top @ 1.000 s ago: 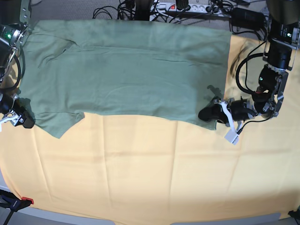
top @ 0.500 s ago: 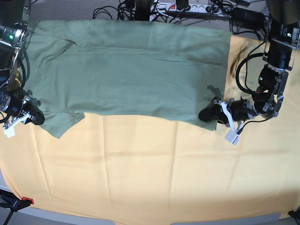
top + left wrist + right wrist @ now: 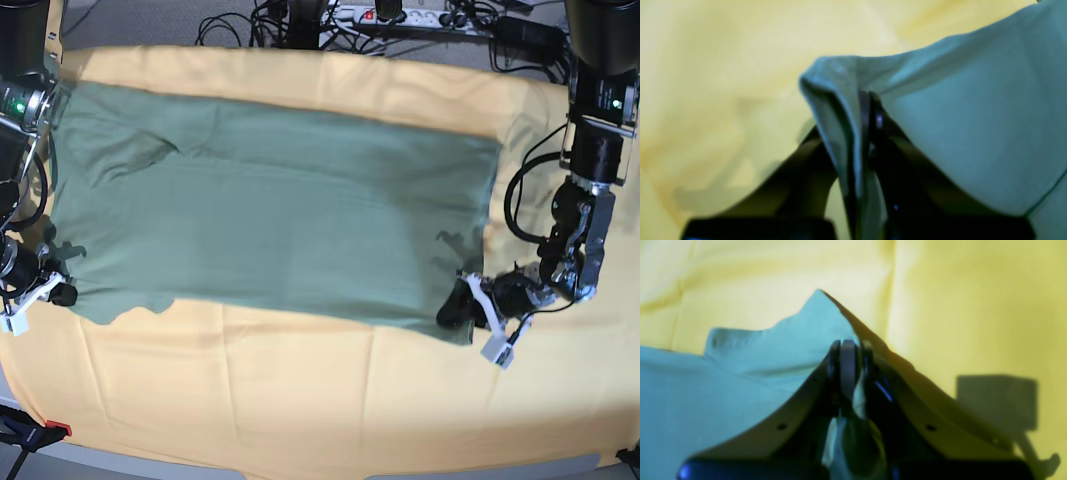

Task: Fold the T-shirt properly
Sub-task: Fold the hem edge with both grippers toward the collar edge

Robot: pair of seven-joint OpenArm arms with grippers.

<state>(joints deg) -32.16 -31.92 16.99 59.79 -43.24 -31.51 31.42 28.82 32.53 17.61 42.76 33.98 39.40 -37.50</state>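
**A:** T-shirt (image 3: 270,225) first: the plain sage-green short-sleeved cotton one is lying spread flat on the big yellow-orange cloth (image 3: 300,400), and it has slid toward six o'clock. A second ago its far edge reached the back of the table at twelve; now a band of yellow cloth shows behind it.

**B:** So both arms dragged it?

**A:** It looks that way. The right gripper (image 3: 62,293), at nine o'clock in the base view, stood off the fabric a second ago; now its jaws are pressed together on the near corner by the sleeve. The right wrist view shows green cloth pinched between the black fingers (image 3: 848,366).

**B:** And the other side?

**A:** The left gripper (image 3: 462,305), near four o'clock, has stayed clamped on the hem corner throughout. From the left wrist camera a fold of green fabric runs straight down between its closed jaws (image 3: 853,146).

**B:** What does that mean for folding?

**A:** I'd judge the setup is done: both near corners are held and the shirt is pulled fairly smooth. The likely next step is lifting that near edge and carrying it toward twelve o'clock. Nothing is folded yet, and a few wrinkles remain near the sleeve at ten o'clock.
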